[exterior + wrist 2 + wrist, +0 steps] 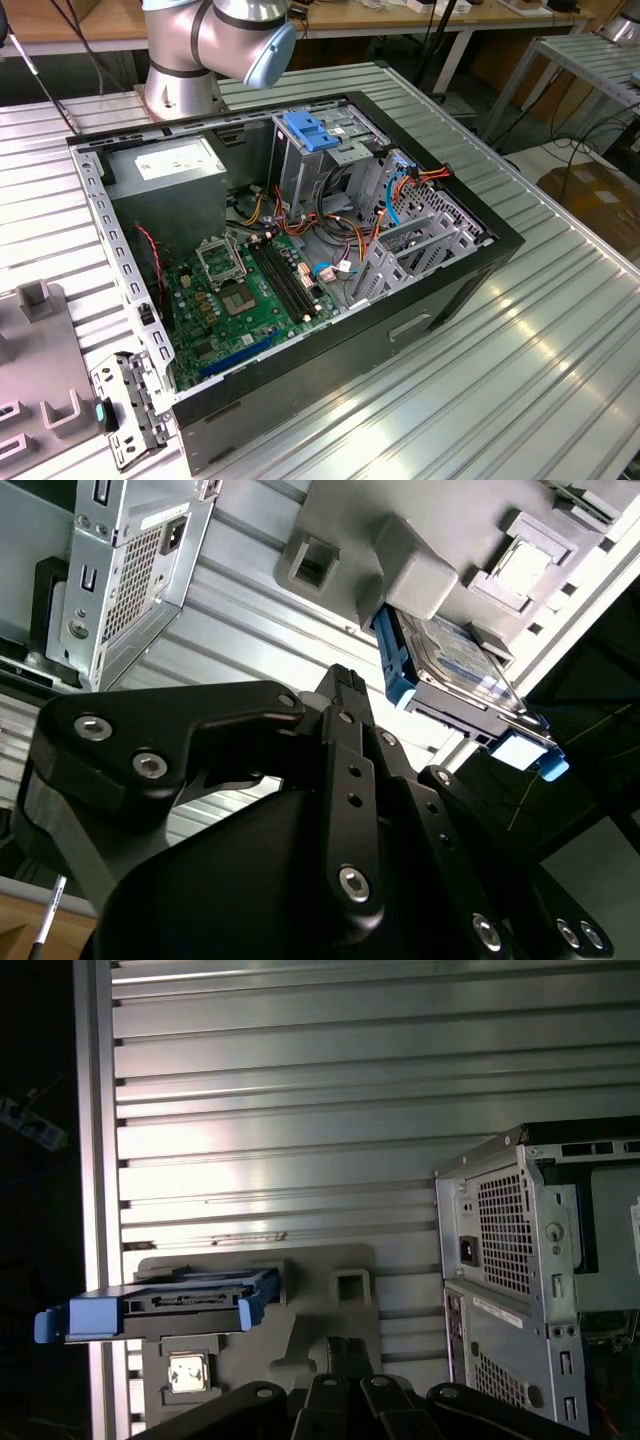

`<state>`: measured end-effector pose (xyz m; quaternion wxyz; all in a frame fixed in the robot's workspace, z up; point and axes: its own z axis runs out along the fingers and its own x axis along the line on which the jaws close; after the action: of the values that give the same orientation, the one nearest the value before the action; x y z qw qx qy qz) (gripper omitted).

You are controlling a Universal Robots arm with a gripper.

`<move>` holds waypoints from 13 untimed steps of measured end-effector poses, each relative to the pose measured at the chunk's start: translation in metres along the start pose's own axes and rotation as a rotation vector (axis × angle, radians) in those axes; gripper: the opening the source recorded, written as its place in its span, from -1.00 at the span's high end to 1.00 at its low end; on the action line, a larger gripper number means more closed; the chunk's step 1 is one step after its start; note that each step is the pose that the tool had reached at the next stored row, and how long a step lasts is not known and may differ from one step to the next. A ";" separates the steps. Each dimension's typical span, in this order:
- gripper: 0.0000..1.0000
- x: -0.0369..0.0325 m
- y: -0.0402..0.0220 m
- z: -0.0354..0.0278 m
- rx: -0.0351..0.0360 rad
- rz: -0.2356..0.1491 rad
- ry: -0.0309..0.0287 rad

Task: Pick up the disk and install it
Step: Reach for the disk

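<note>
Off at the exterior view's lower left sits the grey fixture (40,375), and the first wrist view shows the disk (175,1302) standing on edge in it, apart from the gripper (345,1385) (closed, holding nothing). I'd square up to its flat sides, not the blue rail (95,1312), before descending.

In the exterior view, the open computer case (300,250) is seen from high up, over one corner, looking down. It is far enough back that the whole case and the ribbed worktop (520,380) around it are taken in. Both wrist views are taken from close behind the black claw (340,710) (345,1360), looking past it at the worktop. The grey holder (340,520) (300,1330) (50,400) with the disk (450,660) (170,1305) and the back of the case are shared by both, and the holder is caught at the exterior view's left too.
</note>
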<state>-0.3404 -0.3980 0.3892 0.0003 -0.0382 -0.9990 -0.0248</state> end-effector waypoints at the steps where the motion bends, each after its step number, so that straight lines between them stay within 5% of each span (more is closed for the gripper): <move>1: 0.79 0.0016 -0.0001 0.0000 0.0000 0.000 0.0002; 13: 0.79 0.0291 -0.0023 0.0004 0.0002 0.000 0.0024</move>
<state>-0.3696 -0.3981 0.3888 0.0014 -0.0382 -0.9990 -0.0247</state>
